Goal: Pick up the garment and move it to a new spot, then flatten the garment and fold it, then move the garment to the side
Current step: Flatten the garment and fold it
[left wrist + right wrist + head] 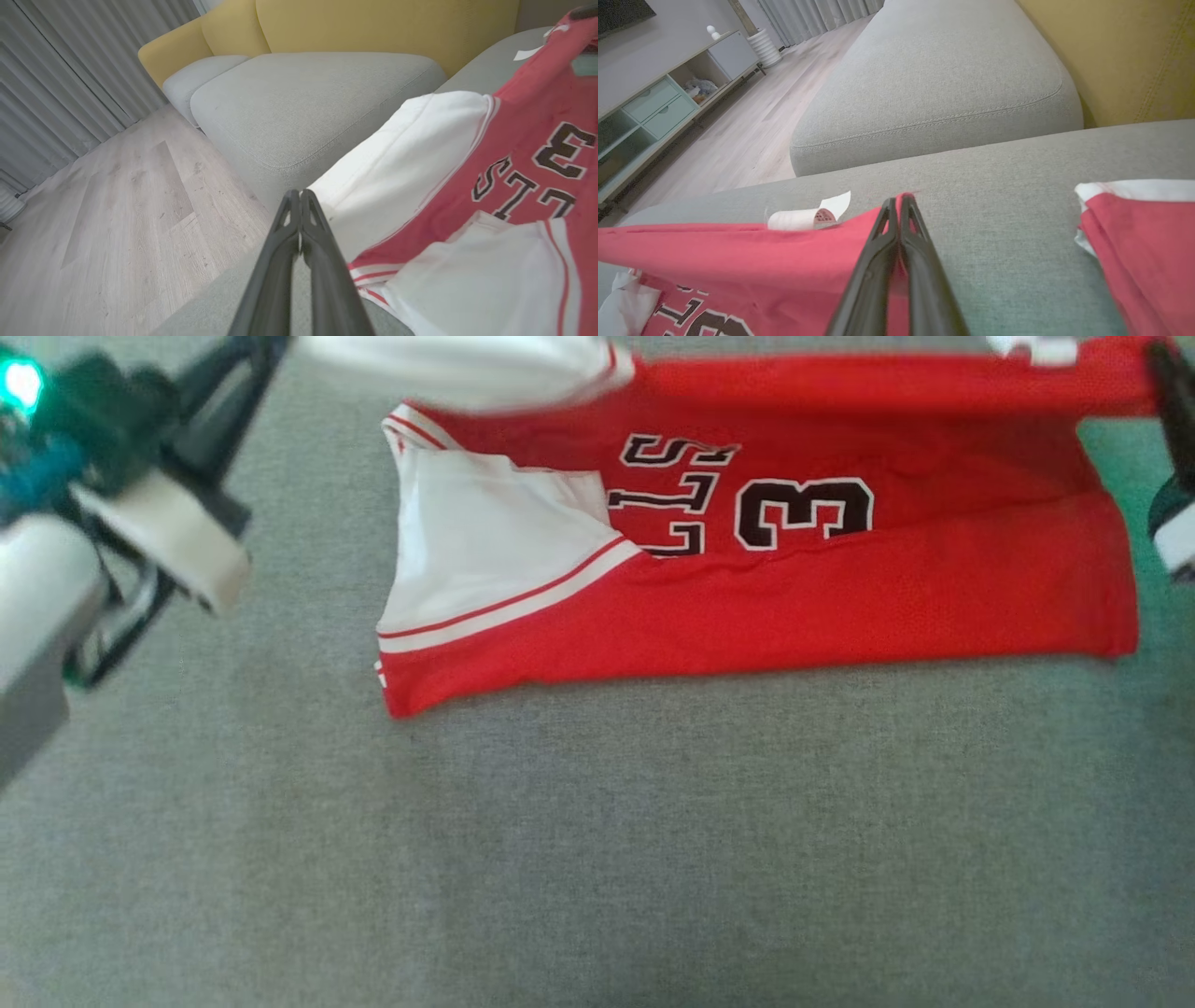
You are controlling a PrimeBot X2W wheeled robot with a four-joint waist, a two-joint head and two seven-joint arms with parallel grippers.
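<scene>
At the upper left of the head view the left gripper [299, 198] reaches in. Its wrist view shows the two dark fingers pressed flat together, with the edge of the white shoulder panel [402, 154] apparently nipped at their tips. That panel hangs lifted and blurred along the top of the head view.

The red basketball jersey [840, 588] lies across the upper middle of the frame on the grey sofa cushion [560, 859]. Its number faces up, its near edge lies flat, and its far edge is raised off the body.

At the upper right the right gripper [897, 205] is likewise fully closed, pinching the red hem corner just beside the white label [803, 217].

This looks like the fold itself, with the far long edge being brought over toward the near one. To do it well:
- Move both arms at the same height and pace, so the raised edge stays taut and straight between them.
- Bring the edge down the frame until it lines up with the near edge.
- Lower it until the cloth rests on the jersey before either grip lets go, or the slack white panel may crumple underneath
</scene>
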